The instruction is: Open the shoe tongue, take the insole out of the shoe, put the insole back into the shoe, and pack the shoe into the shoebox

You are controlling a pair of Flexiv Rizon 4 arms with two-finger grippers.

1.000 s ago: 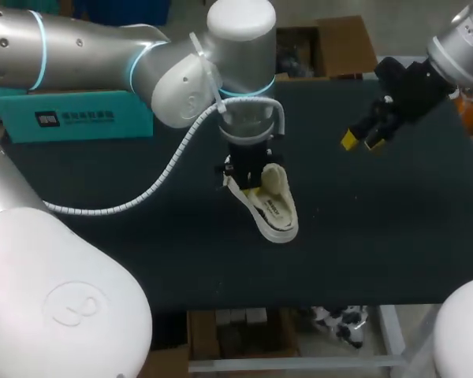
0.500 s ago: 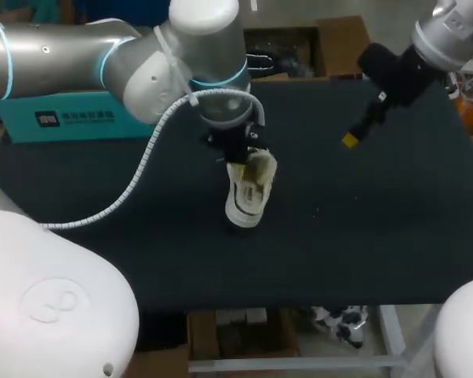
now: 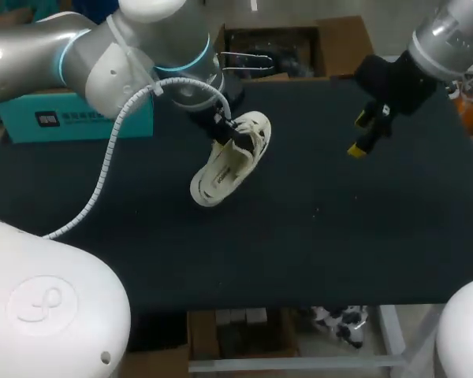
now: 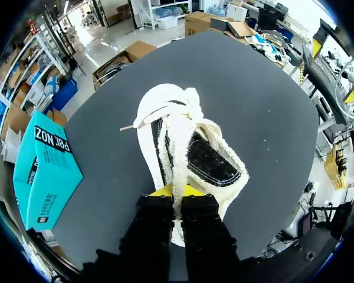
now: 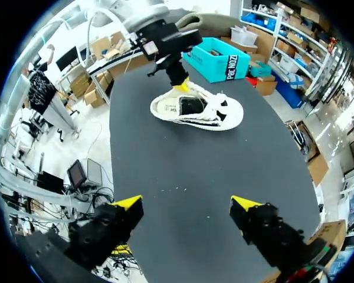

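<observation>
Our left gripper (image 3: 227, 132) is closed tight on the white shoe (image 3: 227, 161), its fingers almost together with only a thin strip of the shoe's upper pinched between the yellow tips. From the left wrist view (image 4: 177, 191) that strip runs up along the opening, but we cannot say for sure whether it is the tongue or the edge of the collar. The shoe (image 4: 186, 159) hangs over the middle of the dark table (image 3: 339, 236), tilted, its toe pointing toward our left front and its opening turned up toward the gripper. In the right wrist view the shoe (image 5: 196, 109) hangs above the table from the left gripper (image 5: 178, 82). The teal shoebox (image 3: 71, 118) stands at the far left edge of the table, well apart from the shoe. Our right gripper (image 3: 366, 134) hangs over the far right part of the table, its fingers (image 5: 128, 203) spread wide with nothing between them.
</observation>
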